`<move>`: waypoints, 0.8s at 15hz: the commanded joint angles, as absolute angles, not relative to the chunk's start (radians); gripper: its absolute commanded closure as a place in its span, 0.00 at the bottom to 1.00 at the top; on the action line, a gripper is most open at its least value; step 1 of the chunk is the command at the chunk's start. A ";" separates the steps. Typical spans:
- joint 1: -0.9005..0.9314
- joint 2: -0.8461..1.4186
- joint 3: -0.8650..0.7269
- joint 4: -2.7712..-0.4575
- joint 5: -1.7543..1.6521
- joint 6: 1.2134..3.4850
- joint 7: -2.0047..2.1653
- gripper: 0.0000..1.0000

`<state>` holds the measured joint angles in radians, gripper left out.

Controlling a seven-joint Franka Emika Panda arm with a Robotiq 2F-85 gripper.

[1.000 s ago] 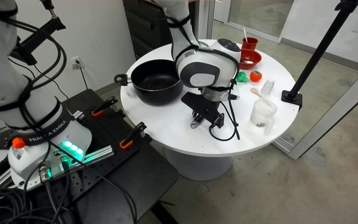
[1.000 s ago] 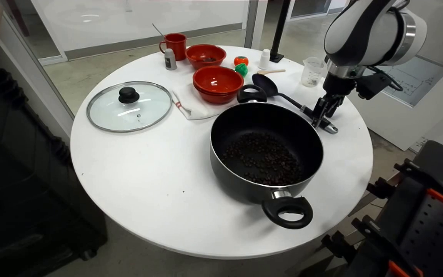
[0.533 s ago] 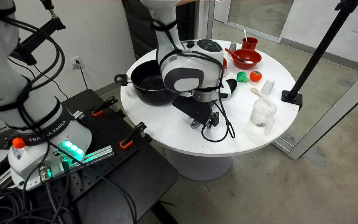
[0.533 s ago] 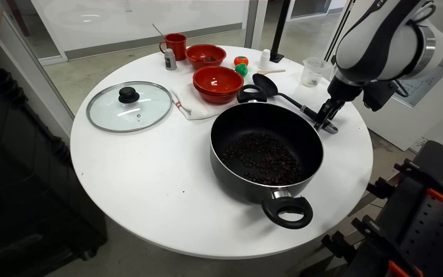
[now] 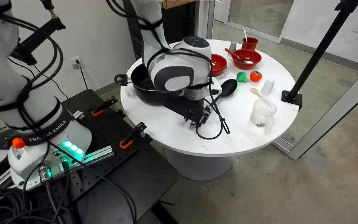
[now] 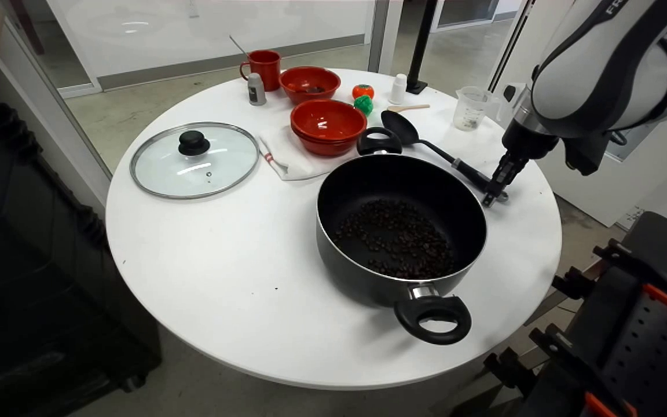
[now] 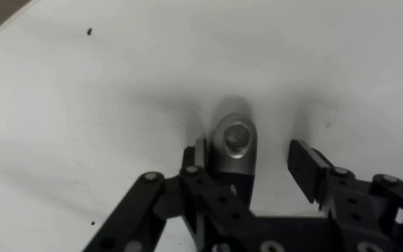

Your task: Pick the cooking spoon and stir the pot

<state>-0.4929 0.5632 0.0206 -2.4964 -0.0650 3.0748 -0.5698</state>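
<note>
Both ext. views: high, angled down, share tbl (image 6: 212,278) & pot (image 6: 391,179); wrist view: v. close, facing down on cooking spoon (image 7: 234,162).

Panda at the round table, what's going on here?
The gripper is open at the handle end of the cooking spoon, jaws either side, a gap showing on one, so not gripped yet. It lies on the white table beside the pot, which holds dark beans. No stirring yet; the glass lid lies off to the side.
</note>
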 commanded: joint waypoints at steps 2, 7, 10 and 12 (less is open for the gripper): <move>-0.538 0.528 0.050 -2.537 -0.102 3.074 -0.544 0.77; -0.678 0.503 0.165 -2.530 -0.075 3.015 -0.569 0.92; -0.872 0.446 0.348 -2.528 -0.013 2.907 -0.618 0.92; -0.994 0.391 0.483 -2.516 0.087 2.793 -0.675 0.92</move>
<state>-0.8333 0.4929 0.3158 -2.5101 -0.0275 2.9349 -0.5914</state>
